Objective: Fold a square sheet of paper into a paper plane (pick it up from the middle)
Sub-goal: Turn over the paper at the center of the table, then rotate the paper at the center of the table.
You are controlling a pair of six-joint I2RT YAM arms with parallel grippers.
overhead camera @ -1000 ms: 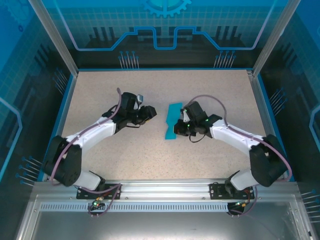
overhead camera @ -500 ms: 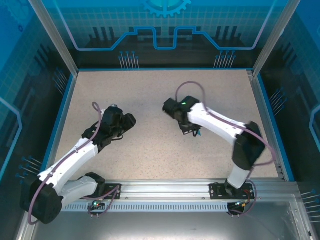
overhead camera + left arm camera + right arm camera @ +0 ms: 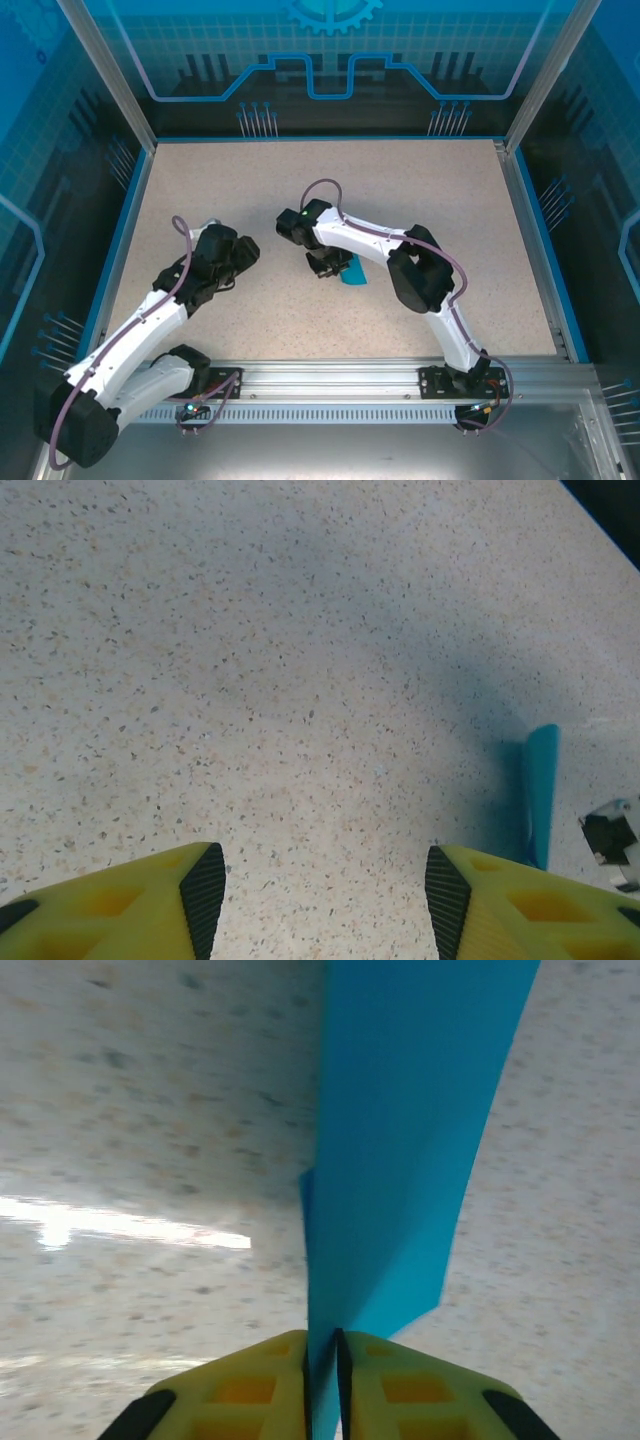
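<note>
The paper plane [image 3: 356, 273] is cyan-blue paper folded into a narrow creased strip. It sits near the table's middle, mostly hidden under the right wrist. In the right wrist view the paper plane [image 3: 410, 1140] stands on edge and runs away from the right gripper [image 3: 323, 1345], whose yellow fingers are pinched on its near end with only a sliver of gap. From above, the right gripper [image 3: 326, 264] points down at the table. The left gripper [image 3: 243, 252] is open about a hand's width to the left. The left gripper [image 3: 325, 880] holds nothing, and the paper's edge [image 3: 540, 790] shows at its right.
The speckled beige table [image 3: 300, 190] is ringed by a blue rim and aluminium frame posts [image 3: 110, 75]. The right arm's elbow [image 3: 415, 275] is folded over the table's right half. A metal rail [image 3: 330, 378] runs along the near edge.
The right gripper has turned near the table's middle with the paper in its fingers. The left arm has pulled back toward the near left, and its fingers have spread wider.
</note>
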